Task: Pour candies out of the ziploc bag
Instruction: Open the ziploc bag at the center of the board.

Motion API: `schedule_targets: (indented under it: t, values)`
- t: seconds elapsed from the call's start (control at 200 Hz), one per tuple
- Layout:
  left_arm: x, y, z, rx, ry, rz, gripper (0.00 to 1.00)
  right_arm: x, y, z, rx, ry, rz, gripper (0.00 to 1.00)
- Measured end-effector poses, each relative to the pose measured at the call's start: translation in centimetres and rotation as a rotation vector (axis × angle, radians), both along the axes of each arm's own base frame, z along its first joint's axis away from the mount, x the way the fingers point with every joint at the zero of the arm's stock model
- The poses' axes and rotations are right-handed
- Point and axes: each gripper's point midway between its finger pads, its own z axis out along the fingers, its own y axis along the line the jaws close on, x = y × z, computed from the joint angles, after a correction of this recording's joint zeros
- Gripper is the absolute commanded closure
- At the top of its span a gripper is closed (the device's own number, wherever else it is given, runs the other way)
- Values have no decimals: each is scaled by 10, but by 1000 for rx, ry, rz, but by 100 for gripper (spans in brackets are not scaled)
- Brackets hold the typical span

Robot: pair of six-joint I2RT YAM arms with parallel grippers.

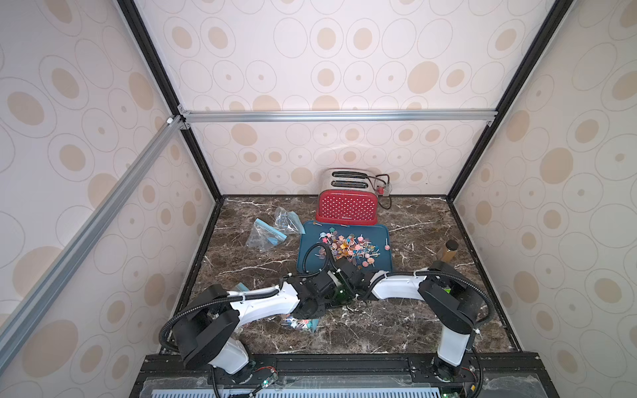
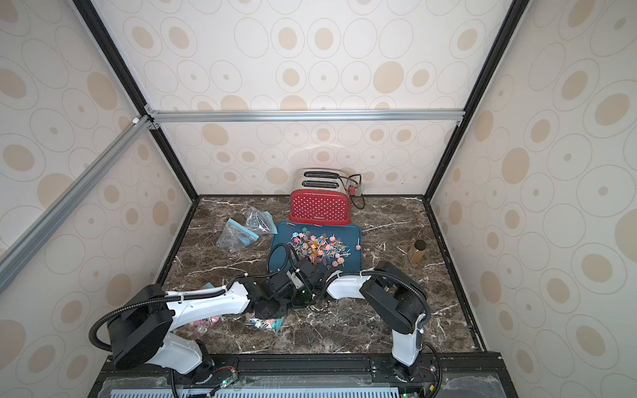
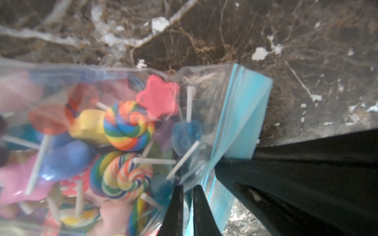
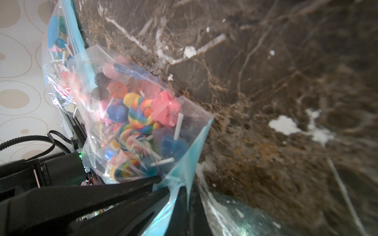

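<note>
Left tool (image 3: 187,190): jaws pinched tight on the clear film of the ziploc bag (image 3: 204,98), just beside its blue zip strip. Right tool (image 4: 187,196): clamped on the strip itself. Bag at counter (image 3: 225,30) front, lollipops (image 3: 128,126) packed inside. Loose lollipops (image 1: 351,248) on teal tray (image 1: 310,241).
</note>
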Motion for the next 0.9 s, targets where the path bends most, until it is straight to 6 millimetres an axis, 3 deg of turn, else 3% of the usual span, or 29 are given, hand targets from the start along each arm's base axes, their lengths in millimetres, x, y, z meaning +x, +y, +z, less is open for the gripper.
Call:
schedule_targets:
  t: [0.406, 0.747, 0.897]
  values:
    - [6, 0, 3, -31, -45, 35, 100, 4, -2, -1, -26, -6, -53, 100]
    - [28, -10, 44, -217, -243, 120, 100, -3, 0, -6, -116, -53, -84, 100]
    - [31, -7, 47, -219, -268, 140, 100, -3, -2, -7, -139, -66, -92, 100]
